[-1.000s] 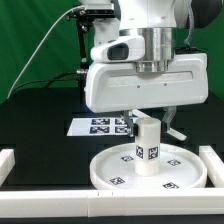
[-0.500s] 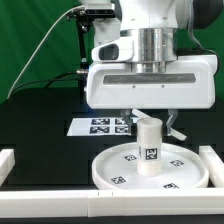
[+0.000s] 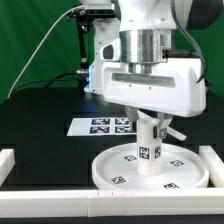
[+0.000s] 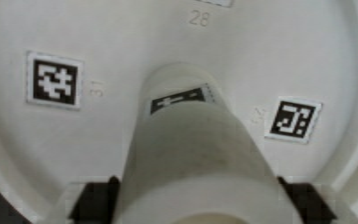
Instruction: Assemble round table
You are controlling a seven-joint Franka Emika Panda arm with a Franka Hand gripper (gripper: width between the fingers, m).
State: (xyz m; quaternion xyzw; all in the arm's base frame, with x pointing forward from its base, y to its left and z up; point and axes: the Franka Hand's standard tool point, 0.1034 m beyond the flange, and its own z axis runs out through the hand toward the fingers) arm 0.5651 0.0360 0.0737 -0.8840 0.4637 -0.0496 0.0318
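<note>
The large rimmed round disc [image 3: 148,166] lies flat on the black table at the front, tags facing up. The short thick cylinder leg [image 3: 149,148] stands upright on the disc's middle. My gripper [image 3: 147,118] is directly above it and shut on the leg's upper part. In the wrist view the leg [image 4: 197,140] runs from between my fingers [image 4: 101,196] down to the disc [image 4: 87,40], and the pads press its two sides. The cross-shaped foot piece is mostly hidden behind my hand; a small part [image 3: 172,132] shows at the exterior view's right.
The marker board [image 3: 100,126] lies behind the disc. White border rails run along the front [image 3: 70,200] and at both sides [image 3: 6,162] [image 3: 213,160]. A green backdrop stands at the back.
My hand has turned about its vertical axis over the leg, and the leg's tag has shifted round with it. The disc has stayed in place.
</note>
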